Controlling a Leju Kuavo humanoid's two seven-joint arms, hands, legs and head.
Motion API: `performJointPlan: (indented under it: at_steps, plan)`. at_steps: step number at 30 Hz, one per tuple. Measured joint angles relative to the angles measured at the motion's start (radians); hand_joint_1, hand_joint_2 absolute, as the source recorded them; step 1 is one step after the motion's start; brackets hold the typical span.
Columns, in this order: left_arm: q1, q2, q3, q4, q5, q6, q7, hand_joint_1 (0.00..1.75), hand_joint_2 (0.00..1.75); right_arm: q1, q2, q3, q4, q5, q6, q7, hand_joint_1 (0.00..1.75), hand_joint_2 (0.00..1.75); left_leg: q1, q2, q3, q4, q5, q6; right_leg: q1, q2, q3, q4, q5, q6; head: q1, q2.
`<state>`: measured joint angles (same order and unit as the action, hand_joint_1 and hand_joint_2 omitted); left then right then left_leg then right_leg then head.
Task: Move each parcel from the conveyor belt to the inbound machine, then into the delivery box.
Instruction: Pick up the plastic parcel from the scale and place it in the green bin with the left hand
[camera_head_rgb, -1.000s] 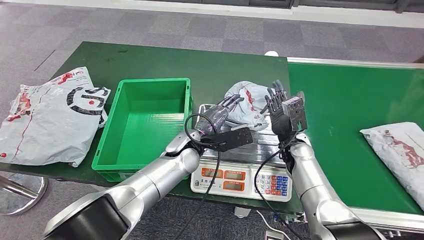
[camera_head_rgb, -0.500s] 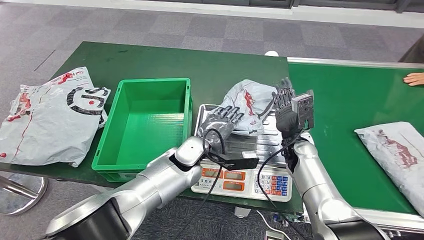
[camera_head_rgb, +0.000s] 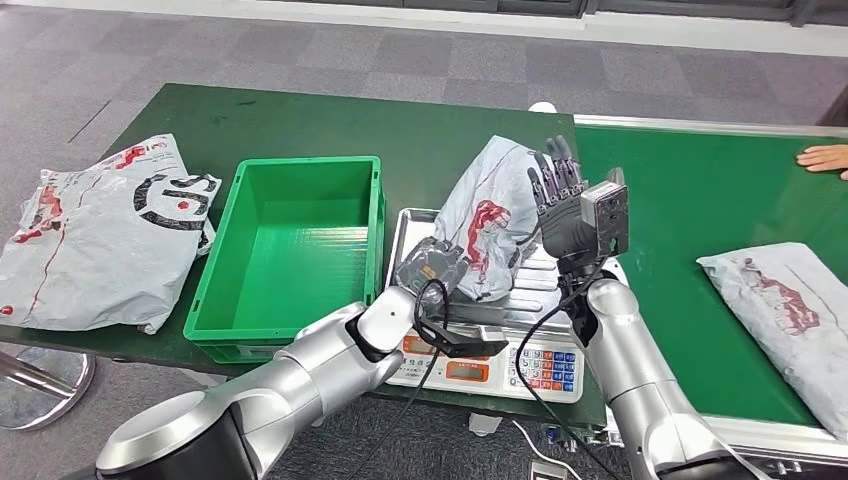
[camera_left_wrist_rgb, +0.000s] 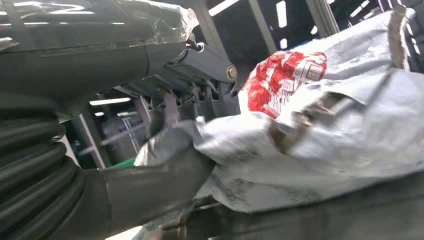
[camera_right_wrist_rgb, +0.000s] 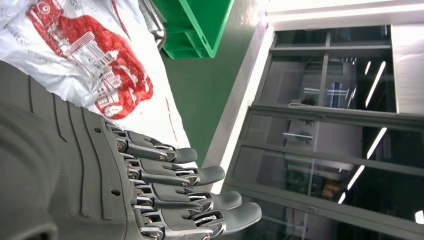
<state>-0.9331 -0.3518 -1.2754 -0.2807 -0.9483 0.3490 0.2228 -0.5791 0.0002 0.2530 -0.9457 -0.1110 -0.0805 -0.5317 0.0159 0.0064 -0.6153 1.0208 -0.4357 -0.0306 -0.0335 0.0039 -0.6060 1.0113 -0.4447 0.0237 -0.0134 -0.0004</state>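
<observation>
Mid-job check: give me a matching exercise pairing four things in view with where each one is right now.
Things:
1. grey parcel with red print
2. green crate
3. large grey bag
4. flat grey parcel

Places:
A. far left of the dark table
B. on the bright green conveyor belt
C. between both hands over the scale
D. beside the scale, empty

Pairs: 1-C, 2-D, 3-A, 4-B

Left hand (camera_head_rgb: 432, 266) curled, right hand (camera_head_rgb: 560, 200) flat.
</observation>
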Motion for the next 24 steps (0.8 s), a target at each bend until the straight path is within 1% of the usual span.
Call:
performJointPlan:
  at_steps: [4, 10, 13, 17, 24]
  plan:
    - [-0.001, 0.0, -0.004, 0.01, -0.034, 0.041, 0.044, 1.75, 1.75, -0.003, -0.002, 0.029, -0.013, -0.009, -0.003, 0.001, 0.0, 0.0, 0.0, 0.0, 0.0, 0.0, 0.0, 0.0, 0.0, 0.0, 0.0, 0.0, 0.0, 0.0, 0.0, 0.0]
    - [-0.001, 0.0, -0.004, 0.023, -0.068, 0.071, 0.082, 1.75, 1.75, -0.025, -0.002, 0.071, -0.022, -0.005, -0.015, 0.014, 0.0, 0.0, 0.0, 0.0, 0.0, 0.0, 0.0, 0.0, 0.0, 0.0, 0.0, 0.0, 0.0, 0.0, 0.0, 0.0]
    - [-0.002, 0.0, -0.004, 0.031, -0.094, 0.124, 0.109, 1.75, 1.75, -0.035, 0.003, 0.083, -0.022, 0.002, -0.039, 0.008, 0.0, 0.0, 0.0, 0.0, 0.0, 0.0, 0.0, 0.0, 0.0, 0.0, 0.0, 0.0, 0.0, 0.0, 0.0, 0.0]
    - [-0.018, 0.001, -0.004, 0.039, -0.133, 0.192, 0.136, 1.75, 1.75, -0.008, 0.007, 0.083, -0.051, 0.025, -0.07, 0.009, 0.0, 0.0, 0.0, -0.002, 0.0, 0.0, 0.0, 0.0, 0.0, -0.002, 0.0, 0.0, 0.0, 0.0, 0.0, 0.0]
    - [-0.05, 0.007, 0.001, 0.047, -0.153, 0.24, 0.141, 1.75, 1.75, 0.03, 0.006, 0.083, -0.091, 0.033, -0.072, 0.011, 0.0, 0.0, 0.0, -0.002, 0.0, 0.0, 0.0, 0.0, 0.0, -0.002, 0.0, 0.0, 0.0, 0.0, 0.0, 0.0]
